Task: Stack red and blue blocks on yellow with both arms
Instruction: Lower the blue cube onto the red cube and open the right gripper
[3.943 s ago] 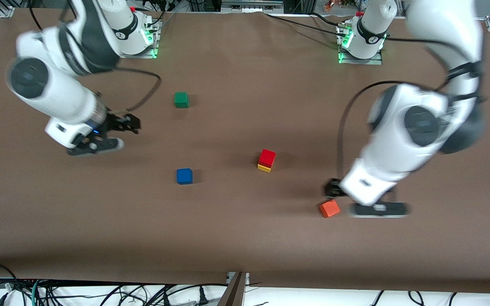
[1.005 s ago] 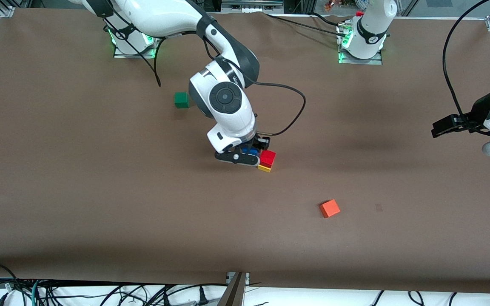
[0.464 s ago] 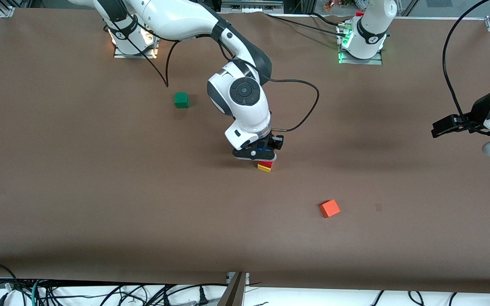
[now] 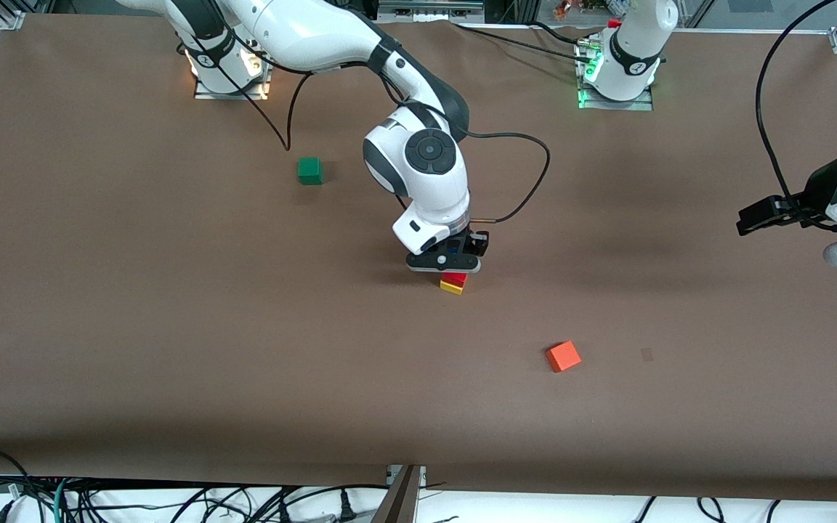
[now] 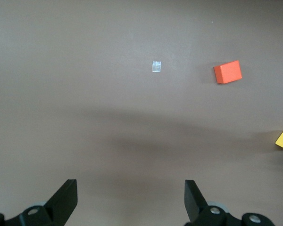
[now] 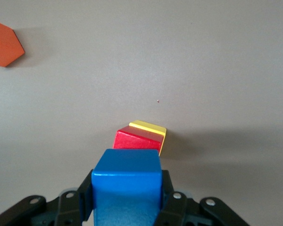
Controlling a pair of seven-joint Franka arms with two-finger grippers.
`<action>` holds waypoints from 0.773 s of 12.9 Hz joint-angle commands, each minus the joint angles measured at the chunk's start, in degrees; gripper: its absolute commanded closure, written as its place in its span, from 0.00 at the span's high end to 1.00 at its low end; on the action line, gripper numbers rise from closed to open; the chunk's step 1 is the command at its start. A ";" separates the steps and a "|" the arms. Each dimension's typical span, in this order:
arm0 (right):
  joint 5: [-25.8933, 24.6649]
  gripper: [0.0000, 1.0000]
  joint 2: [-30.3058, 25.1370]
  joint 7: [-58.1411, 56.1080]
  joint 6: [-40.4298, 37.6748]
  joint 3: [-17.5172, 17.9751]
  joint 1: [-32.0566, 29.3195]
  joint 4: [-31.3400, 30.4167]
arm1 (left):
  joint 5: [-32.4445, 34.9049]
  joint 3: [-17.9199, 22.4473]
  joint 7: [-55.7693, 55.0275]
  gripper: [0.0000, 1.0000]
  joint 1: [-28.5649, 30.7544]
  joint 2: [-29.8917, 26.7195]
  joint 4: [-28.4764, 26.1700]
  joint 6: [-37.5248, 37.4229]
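While my right gripper [image 6: 126, 200] clamps the blue block [image 6: 127, 181] by its flat sides, I hang it just over the red block [image 6: 137, 140], which sits on the yellow block [image 6: 148, 127], so the faces can meet squarely. All are matte, sharp-edged cubes. Well apart, my left gripper [image 5: 131, 200] waits spread and empty over brown table [image 4: 171, 349].

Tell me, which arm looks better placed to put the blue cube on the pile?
The right. Its gripper is shut on the blue cube above the red cube, which sits on the yellow cube. The left gripper waits open, holding nothing, toward its own end of the table.
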 commanded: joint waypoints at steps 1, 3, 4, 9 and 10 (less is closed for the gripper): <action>-1.98 0.51 1.27 1.25 -0.31 -0.42 0.50 2.50 | -1.32 0.03 1.26 1.00 0.18 -0.15 0.46 0.12; -2.08 0.53 1.36 1.25 -0.23 -0.42 0.50 2.32 | -1.32 0.03 1.26 1.00 0.18 -0.15 0.46 0.12; -2.08 0.55 1.45 1.33 -0.05 -0.42 0.50 2.32 | -1.41 0.03 1.26 1.00 0.18 -0.15 0.46 0.12; -2.08 0.80 1.80 1.16 0.74 -0.42 0.41 2.41 | -1.41 -0.06 1.26 1.00 0.18 -0.15 0.46 0.12; -1.99 0.93 1.62 1.16 0.39 -0.50 0.41 2.41 | -1.41 -0.06 1.26 1.00 0.18 -0.15 0.46 0.12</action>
